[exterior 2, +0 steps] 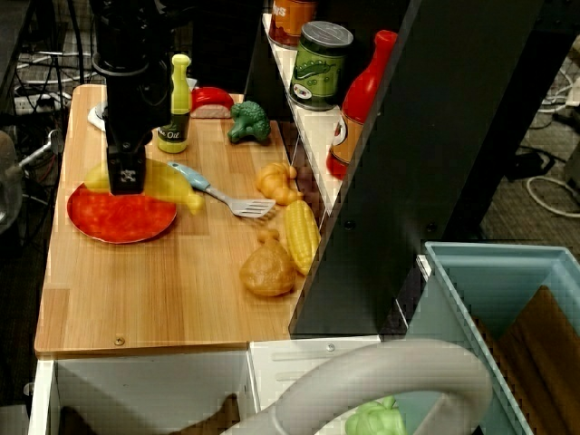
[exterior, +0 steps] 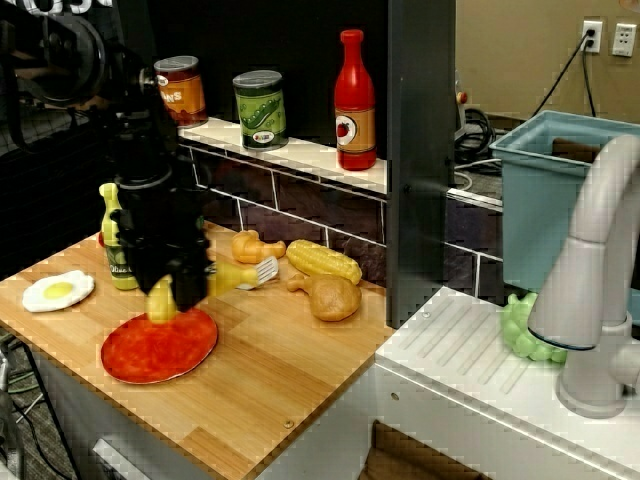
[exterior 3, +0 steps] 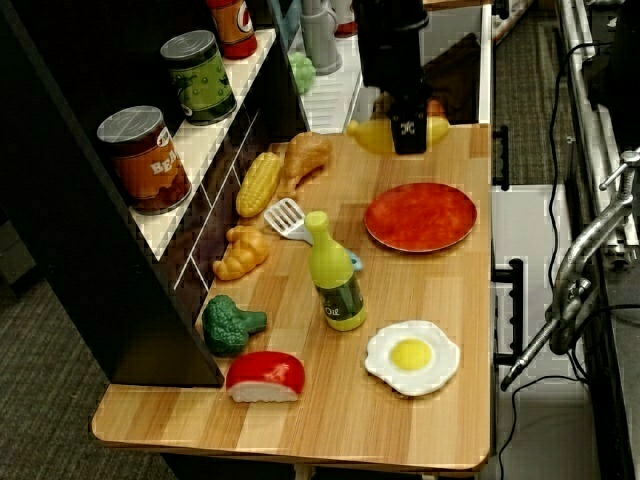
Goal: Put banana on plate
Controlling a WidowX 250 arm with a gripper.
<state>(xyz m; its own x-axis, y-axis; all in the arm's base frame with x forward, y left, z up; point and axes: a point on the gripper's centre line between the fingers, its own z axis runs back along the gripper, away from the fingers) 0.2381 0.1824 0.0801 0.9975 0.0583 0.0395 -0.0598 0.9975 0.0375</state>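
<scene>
Side view | hand [exterior: 163, 297] clamped on banana [exterior: 160, 300] | above plate [exterior: 159, 346] back rim

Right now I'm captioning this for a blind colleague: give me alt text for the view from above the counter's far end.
A black gripper holds a yellow banana above the wooden counter, just beyond a red-orange plate. Nearer lie a fried egg, an oil bottle and broccoli.
</scene>
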